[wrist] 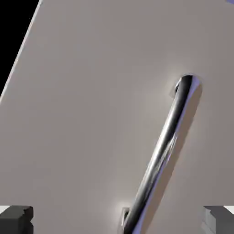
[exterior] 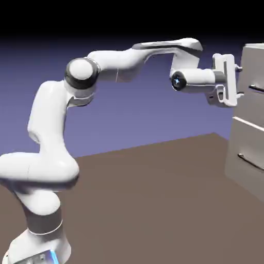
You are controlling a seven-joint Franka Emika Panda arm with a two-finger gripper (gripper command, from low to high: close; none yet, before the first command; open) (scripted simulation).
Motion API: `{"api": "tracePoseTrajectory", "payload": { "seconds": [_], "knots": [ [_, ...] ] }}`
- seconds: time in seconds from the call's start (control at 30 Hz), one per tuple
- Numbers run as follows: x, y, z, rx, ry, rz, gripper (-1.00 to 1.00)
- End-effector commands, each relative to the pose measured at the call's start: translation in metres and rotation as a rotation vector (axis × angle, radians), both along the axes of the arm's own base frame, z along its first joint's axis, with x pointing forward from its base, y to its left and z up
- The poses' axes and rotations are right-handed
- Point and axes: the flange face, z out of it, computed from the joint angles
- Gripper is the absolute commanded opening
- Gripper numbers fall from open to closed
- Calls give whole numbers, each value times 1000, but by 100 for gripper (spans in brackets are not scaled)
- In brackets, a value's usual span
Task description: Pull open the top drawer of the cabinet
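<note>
Spread wide, the white two-finger gripper (exterior: 240, 81) is reaching out level toward the tall boxy light-grey cabinet (exterior: 252, 124) at the right edge of the exterior view, and it is grasping nothing. In the hand view its two small grey fingertips (wrist: 17, 218) are sitting far apart at the bottom corners, with bare drawer front showing between them. From outside, the fingers are pointing at the uppermost light-grey flat-fronted drawer (exterior: 253, 77), the top drawer of the stack, and are standing just beside its front; whether they are touching it cannot be told from this angle.

Running across the top drawer is a thin silver bar handle (exterior: 256, 88), seen only partly at the picture's right edge. In the hand view that same handle (wrist: 161, 153) is appearing large and slanted, rising from the bottom middle toward the upper right, lying between the two fingertips but nearer the right one. The top drawer is sitting flush with the cabinet, not pulled out.

Below it a second like drawer (exterior: 246, 154) is showing its own bar handle (exterior: 250, 161). The white jointed arm (exterior: 56, 134) is rising from the lower left over the brown tabletop (exterior: 149, 206).
</note>
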Motion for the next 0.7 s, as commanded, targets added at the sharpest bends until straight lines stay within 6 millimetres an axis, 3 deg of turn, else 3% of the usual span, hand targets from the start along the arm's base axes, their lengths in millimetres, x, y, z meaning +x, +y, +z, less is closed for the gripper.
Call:
{"api": "tracePoseTrajectory", "payload": {
  "seconds": [0.0, 0.17, 0.23, 0.6, 0.63, 0.67],
  "knots": [
    [6, -3, -6, 41, -9, -1, 0],
    [33, -19, -31, 254, -60, -13, 0],
    [35, -20, -33, 266, -63, -14, 0],
    [85, -20, -33, 266, -63, -14, 0],
    [85, -20, -33, 266, -63, -14, -100],
    [85, -20, -33, 266, -63, -14, -100]
  ]
}}
